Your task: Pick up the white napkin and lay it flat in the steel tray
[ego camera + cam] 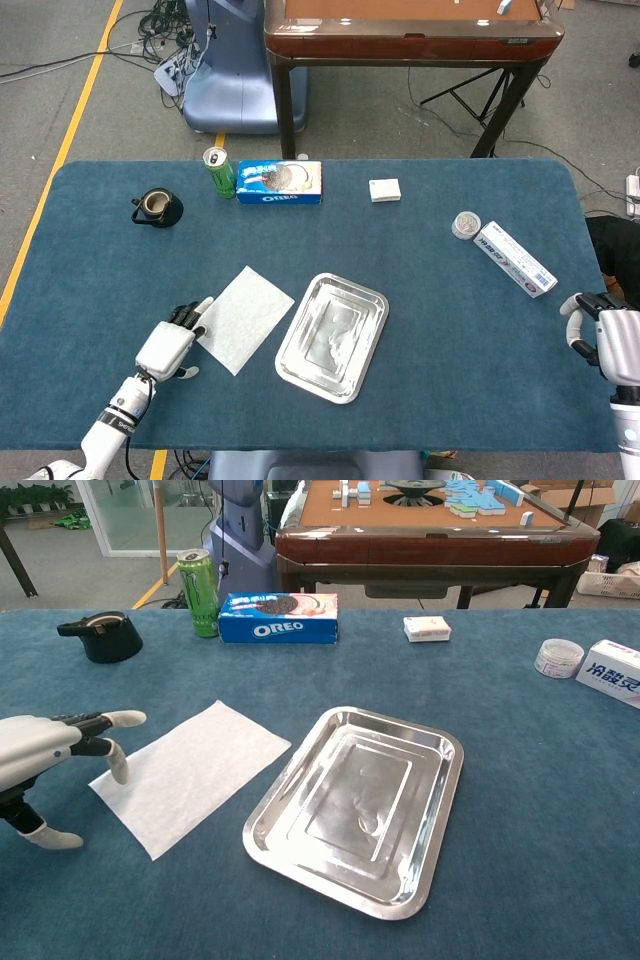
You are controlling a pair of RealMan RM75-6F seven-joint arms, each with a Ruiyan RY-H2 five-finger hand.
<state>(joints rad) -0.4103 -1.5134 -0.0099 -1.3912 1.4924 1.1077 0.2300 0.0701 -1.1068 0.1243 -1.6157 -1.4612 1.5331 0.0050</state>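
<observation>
The white napkin [243, 317] [189, 771] lies flat on the blue cloth, just left of the steel tray [287, 358] [283, 848], which holds nothing. My left hand [172, 344] [45, 750] hovers at the napkin's left corner, fingers spread and reaching toward its edge, holding nothing. My right hand [608, 335] sits at the far right edge of the table, away from both, with nothing in it; the chest view does not show it.
Along the back stand a black mug, a green can [219, 171], an Oreo box [280, 182] and a small white box [385, 190]. A round tin [466, 225] and a toothpaste box [514, 258] lie at the right. A wooden table [410, 30] stands behind.
</observation>
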